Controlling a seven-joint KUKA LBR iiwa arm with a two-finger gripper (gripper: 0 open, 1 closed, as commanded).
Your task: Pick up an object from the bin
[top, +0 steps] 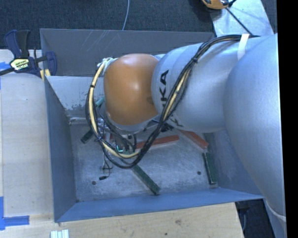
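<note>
Left of the claw (118, 143), a small dark green piece (85, 137) lies on the floor of the grey bin (61, 159), close to the left wall. A few dark scraps (105, 169) sit a little nearer the camera. The claw hangs low under the arm's orange cover (130, 87) and its looped cables. These hide it, so I cannot tell whether it is wide or narrow, or whether it holds anything.

Just to its right an orange-red flat strip (162, 140) runs out from beneath the wrist. It looks like the nearest candidate, though I cannot say which thing is meant. Below and to the right lies a thin green stick (145, 179), slanted. Well to the right, a dark green bar (209, 168) lies along the right wall.

These pieces lie flat, so a good grasp likely means coming straight down across a piece's narrow width and closing right at the floor. The floor is scuffed bare metal with open room around the claw, and the bar and the small left piece are each close to a wall.
</note>
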